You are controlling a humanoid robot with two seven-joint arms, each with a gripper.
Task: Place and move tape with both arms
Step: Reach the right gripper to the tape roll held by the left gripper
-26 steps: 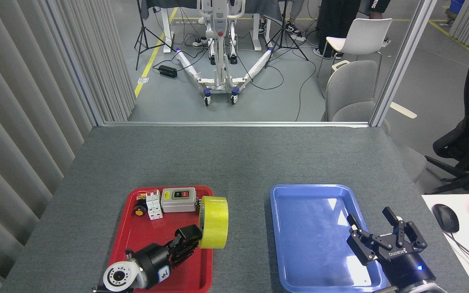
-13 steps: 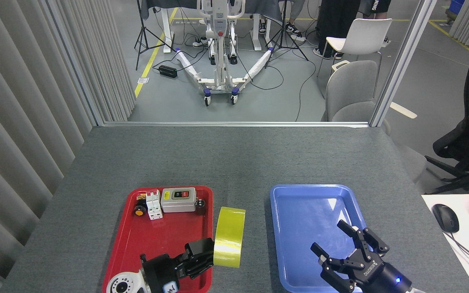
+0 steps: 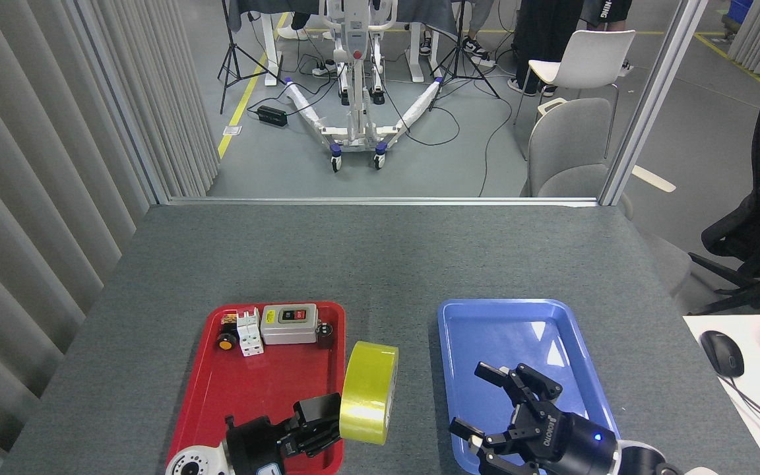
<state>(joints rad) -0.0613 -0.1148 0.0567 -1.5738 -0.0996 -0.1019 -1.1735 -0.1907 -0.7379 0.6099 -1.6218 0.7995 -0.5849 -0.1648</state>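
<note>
Tape (image 3: 368, 392) is standing on edge at lower centre, between the red tray (image 3: 221, 389) and blue tray (image 3: 459, 330), clenched in the left gripper (image 3: 327, 422). The right gripper (image 3: 495, 412) is spreading its fingers nearby. Light, stiff, slick film; gripping across the roll's 2 flat faces looks safest.

At seven o'clock, the left black fingered gripper (image 3: 327, 422) follows a black cylinder and white round wrist. At five o'clock, the right black gripper (image 3: 495, 412) bears white lettering and a blue light.
</note>
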